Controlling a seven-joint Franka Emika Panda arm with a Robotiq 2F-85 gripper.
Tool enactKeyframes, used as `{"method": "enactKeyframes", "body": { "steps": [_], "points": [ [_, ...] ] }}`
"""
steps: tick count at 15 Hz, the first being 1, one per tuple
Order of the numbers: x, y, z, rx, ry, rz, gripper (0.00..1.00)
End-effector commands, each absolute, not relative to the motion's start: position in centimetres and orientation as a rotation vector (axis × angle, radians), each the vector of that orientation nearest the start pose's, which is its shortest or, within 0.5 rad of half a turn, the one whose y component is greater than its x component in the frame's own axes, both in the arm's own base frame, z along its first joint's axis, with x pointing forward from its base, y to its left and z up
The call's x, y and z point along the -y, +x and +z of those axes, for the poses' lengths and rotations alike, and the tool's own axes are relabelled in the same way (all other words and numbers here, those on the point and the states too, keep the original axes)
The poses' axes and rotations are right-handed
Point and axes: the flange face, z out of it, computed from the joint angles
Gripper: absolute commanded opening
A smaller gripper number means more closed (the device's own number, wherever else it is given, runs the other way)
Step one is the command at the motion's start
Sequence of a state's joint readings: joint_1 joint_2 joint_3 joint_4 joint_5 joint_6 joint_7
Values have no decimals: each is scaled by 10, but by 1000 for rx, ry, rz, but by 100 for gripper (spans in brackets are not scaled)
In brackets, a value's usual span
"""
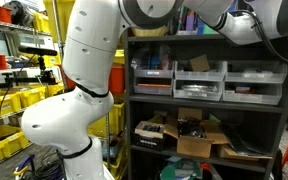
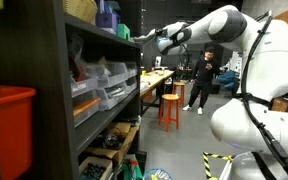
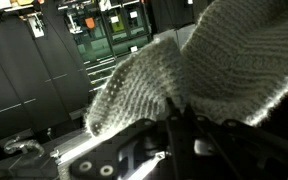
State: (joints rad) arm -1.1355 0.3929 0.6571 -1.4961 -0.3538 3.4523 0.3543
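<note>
The black shelving unit [image 1: 130, 110] fills the scene, tall and crowded, and my white arm [image 1: 84, 70] rises beside it and stretches across to its top level, as both exterior views show. Grey drawer bins [image 1: 199, 80] sit on the middle shelves and opened cardboard boxes [image 1: 199, 140] on the lower one. A green container [image 2: 106, 15] stands on the top shelf, near where my wrist arrives.

In the wrist view, the grey knitted cloth [image 3: 214, 60] spreads across most of the picture. It billows up and away from me in two soft lobes. It hangs in the air at the height of the top shelf, and I cannot tell whether any of it touches the shelf.

My fingers [image 3: 180, 118] are pressed nearly together on a fold at the cloth's lower edge, so only a small pinch of the knit carries the whole piece.

A loose knit like this stretches and can slide out of a small pinch, I judge, so slow, level motion suits it best. The drooping lobes could snag on the shelf's front edge or brush the green container, so I would want them lifted clear of both.
</note>
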Motion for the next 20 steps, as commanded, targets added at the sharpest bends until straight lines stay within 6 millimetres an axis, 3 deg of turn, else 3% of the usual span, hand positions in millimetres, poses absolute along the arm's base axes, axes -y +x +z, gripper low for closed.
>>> {"method": "enactKeyframes", "body": {
  "steps": [1,4,5,12,15,20],
  "points": [
    [388,551,691,-758,-1996,-2401,1],
    [412,532,700,-812,-1901,-2409,1],
    [450,511,676,-721,-2054,-2478,1],
    [502,471,627,-365,-2516,-2547,1],
    [501,468,612,-154,-2709,-2498,1],
    [461,489,604,253,-2943,-2317,1]
  ]
}}
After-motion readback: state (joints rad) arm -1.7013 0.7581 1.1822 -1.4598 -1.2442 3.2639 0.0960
